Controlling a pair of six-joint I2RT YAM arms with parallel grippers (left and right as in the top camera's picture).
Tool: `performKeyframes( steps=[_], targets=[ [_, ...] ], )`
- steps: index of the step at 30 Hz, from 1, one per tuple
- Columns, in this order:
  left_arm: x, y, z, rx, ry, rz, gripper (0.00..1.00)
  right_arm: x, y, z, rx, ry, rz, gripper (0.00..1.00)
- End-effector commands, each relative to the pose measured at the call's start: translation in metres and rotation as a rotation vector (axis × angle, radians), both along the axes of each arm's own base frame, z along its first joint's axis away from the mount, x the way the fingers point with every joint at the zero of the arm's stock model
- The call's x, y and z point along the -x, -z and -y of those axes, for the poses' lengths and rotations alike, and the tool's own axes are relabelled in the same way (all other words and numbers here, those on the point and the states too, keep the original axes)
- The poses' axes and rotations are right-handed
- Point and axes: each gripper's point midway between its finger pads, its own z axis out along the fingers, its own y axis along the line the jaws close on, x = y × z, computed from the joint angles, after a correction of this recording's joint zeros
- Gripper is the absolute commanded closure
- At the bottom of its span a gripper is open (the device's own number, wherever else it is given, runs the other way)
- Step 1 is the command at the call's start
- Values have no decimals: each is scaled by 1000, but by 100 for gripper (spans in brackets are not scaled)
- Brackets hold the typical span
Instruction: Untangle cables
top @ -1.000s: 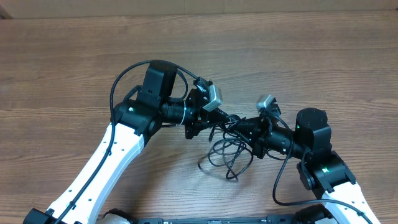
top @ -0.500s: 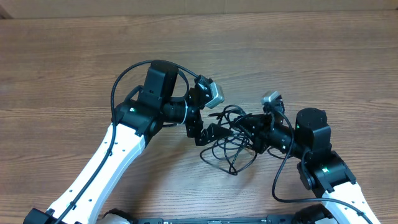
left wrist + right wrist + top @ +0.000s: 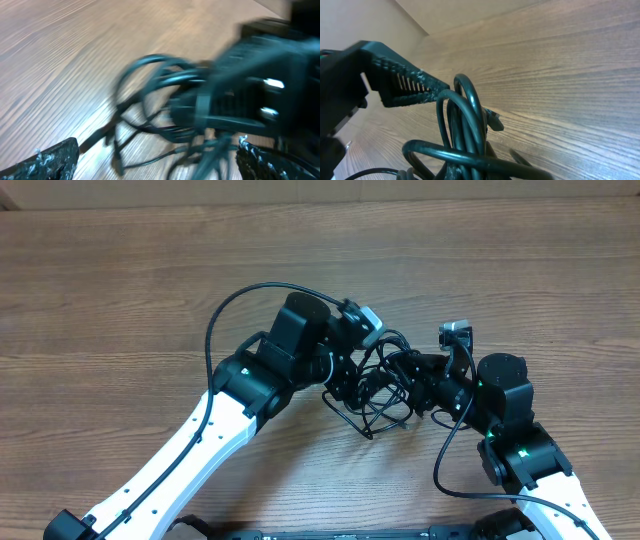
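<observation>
Right hand (image 3: 408, 384) pinches cables (image 3: 380, 408); spread left hand (image 3: 351, 384) straddles them.

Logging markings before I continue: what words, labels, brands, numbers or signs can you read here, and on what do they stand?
None readable in any view.
White-and-black left arm and right arm: small green lights only, no lettering.
Thin black cords and brown wooden table: no print.
Left wrist view: motion-blurred; its pale specks cannot be read.
</observation>
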Motion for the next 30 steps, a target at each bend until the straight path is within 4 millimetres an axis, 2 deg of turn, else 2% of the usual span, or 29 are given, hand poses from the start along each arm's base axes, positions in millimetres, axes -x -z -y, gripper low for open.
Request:
performKeyframes(
  steps=[1, 6, 10, 20, 30],
  targets=[
    [-18, -13, -13, 41, -170, -41, 1, -1, -11, -1, -18, -6, 34, 96],
    [-22, -26, -6, 113, -167, -40, 0, 6, -16, -10, -16, -86, 70, 96],
    [-22, -26, -6, 155, -224, -116, 1, 12, -22, -18, -14, -159, 119, 96],
    [-20, -23, -6, 179, -277, -199, 0, 10, -30, -18, -22, -157, 156, 96],
    [-32, -21, -16, 160, -368, -174, 0, -5, -32, -6, 9, -59, 184, 96]
  ],
)
